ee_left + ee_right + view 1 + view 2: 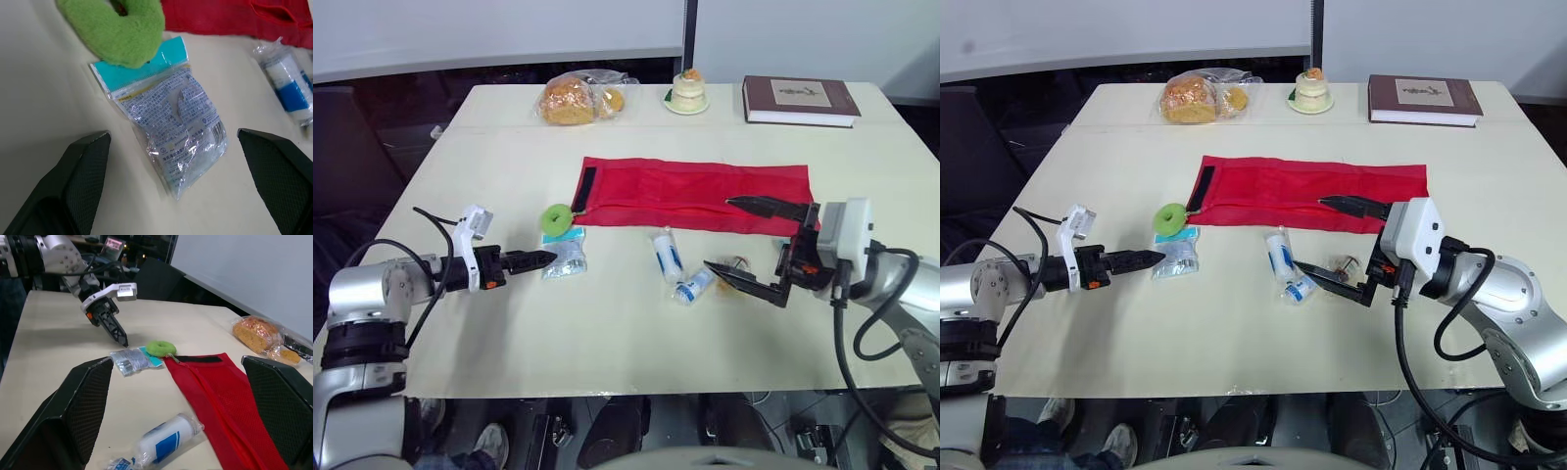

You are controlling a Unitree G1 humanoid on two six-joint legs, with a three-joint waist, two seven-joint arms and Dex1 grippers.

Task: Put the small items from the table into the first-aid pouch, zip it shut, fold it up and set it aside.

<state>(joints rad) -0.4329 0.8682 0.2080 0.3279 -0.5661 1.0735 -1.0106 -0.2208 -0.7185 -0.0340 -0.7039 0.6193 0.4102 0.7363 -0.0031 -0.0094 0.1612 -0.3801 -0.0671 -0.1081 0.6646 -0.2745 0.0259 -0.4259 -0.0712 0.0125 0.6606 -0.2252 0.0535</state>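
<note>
Left gripper (548,258) sits open and empty just short of the clear teal-topped plastic packet (564,257), right gripper (717,232) gapes empty beside the white-and-blue wrapped rolls (666,253), so we reckon nothing's packed: flat red mesh first-aid pouch (695,191) lies mid-table, with zipping, folding and set-aside pending.

Packet (565,259) left of bandage roll (666,254), pouch (695,193) behind both.

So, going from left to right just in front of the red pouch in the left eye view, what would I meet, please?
The clear packet → wrapped bandage roll → right gripper. I left out the green ring and the second roll, since they overlap their neighbours.
</note>
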